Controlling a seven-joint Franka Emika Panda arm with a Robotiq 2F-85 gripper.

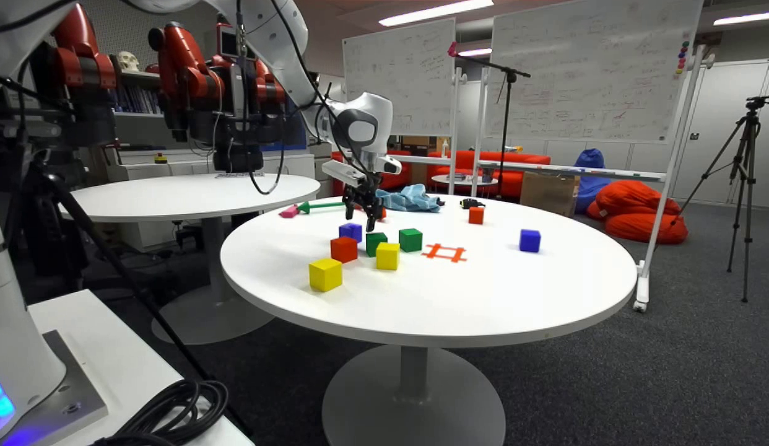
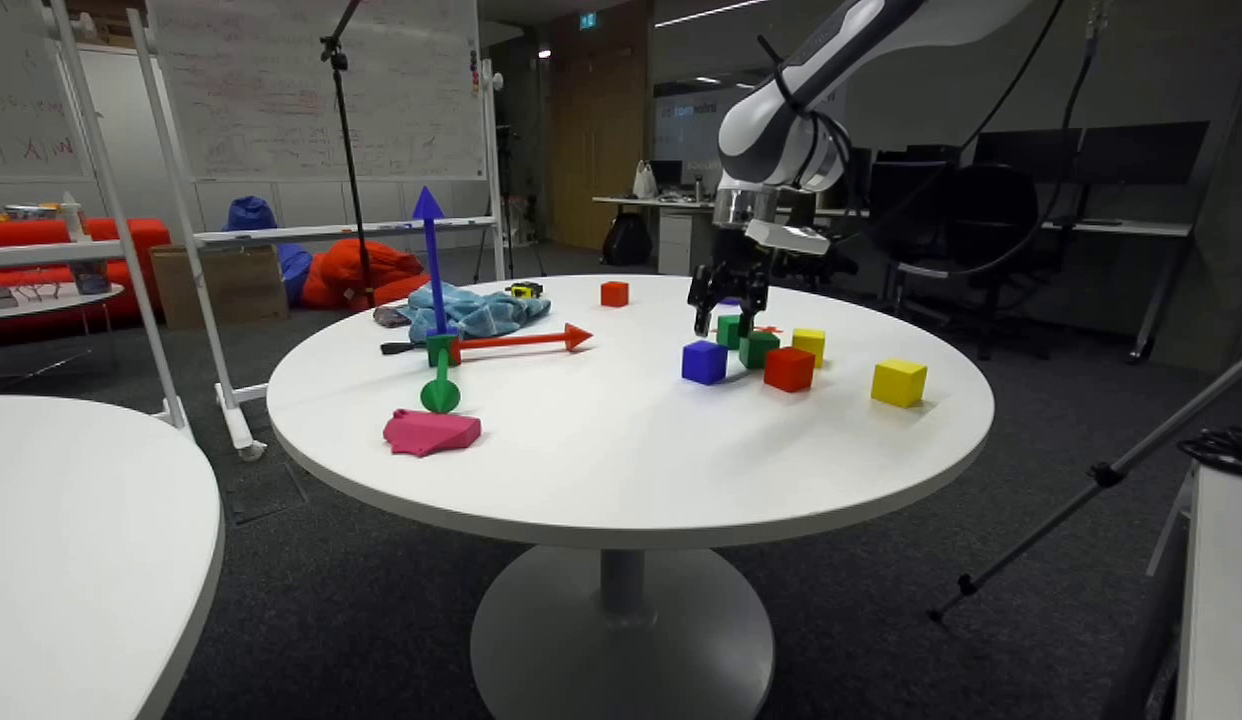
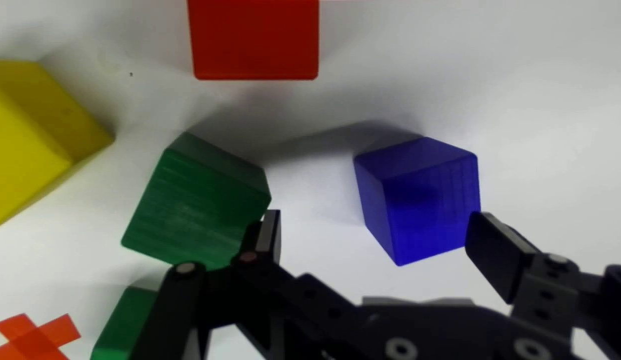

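Below the gripper [image 1: 360, 222], a round white table [image 1: 452, 303] is standing on dark carpet [image 1: 576, 384]. Behind the gripper, whiteboards [image 1: 582, 80] are standing before a red sofa [image 1: 513, 184], and a red beanbag [image 1: 626, 229] is slumping beside a blue beanbag [image 1: 586, 189]. High up behind the gripper, a ceiling light [image 1: 435, 12] is glowing. Beyond the gripper in an exterior view, monitors [image 2: 1146, 155] are standing on a desk [image 2: 1131, 229], and brown wooden paneling [image 2: 596, 150] is rising farther off.
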